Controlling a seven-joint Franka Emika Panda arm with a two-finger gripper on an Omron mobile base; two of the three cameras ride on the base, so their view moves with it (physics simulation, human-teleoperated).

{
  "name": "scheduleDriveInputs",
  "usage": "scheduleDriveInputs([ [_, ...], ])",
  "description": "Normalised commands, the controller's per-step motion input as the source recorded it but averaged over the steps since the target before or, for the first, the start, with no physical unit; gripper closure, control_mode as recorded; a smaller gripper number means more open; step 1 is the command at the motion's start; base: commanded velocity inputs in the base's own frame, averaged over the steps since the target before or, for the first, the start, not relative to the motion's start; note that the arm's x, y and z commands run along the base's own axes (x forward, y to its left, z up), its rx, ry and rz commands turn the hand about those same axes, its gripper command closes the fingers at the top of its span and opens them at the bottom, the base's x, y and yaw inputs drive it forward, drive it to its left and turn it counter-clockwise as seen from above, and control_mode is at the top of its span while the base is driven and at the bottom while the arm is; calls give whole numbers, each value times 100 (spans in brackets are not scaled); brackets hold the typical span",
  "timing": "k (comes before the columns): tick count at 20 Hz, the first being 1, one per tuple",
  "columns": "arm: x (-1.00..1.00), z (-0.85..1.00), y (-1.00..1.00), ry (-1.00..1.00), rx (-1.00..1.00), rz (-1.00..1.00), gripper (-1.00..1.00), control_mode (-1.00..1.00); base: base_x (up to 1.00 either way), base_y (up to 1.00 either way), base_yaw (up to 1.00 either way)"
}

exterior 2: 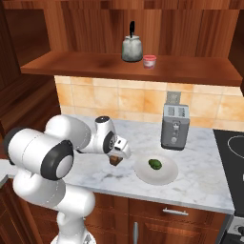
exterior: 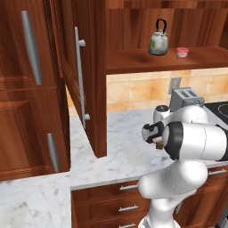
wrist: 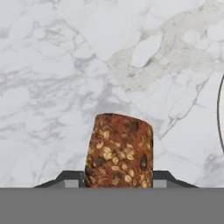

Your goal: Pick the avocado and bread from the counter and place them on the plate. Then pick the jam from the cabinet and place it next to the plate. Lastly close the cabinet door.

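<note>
Left of the plate, the end effector is clamped on the seeded bread just above the marble counter. The avocado lies on the plate; above it, the jam sits on the cabinet shelf.

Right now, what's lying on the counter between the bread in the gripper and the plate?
Nothing: in the right base view only bare marble counter separates the bread, held in the gripper, from the plate holding the avocado.
</note>
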Motion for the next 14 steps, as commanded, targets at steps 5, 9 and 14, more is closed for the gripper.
scheduleDriveInputs([
  [5, -3, 1, -13, 0, 0, -2, 100, -100, 0, 0, 0],
  [9, -21, 16, -27, 1, 0, 0, 100, -100, 0, 0, 0],
  [14, -30, 19, -33, 0, 0, 0, 100, -100, 0, 0, 0],
])
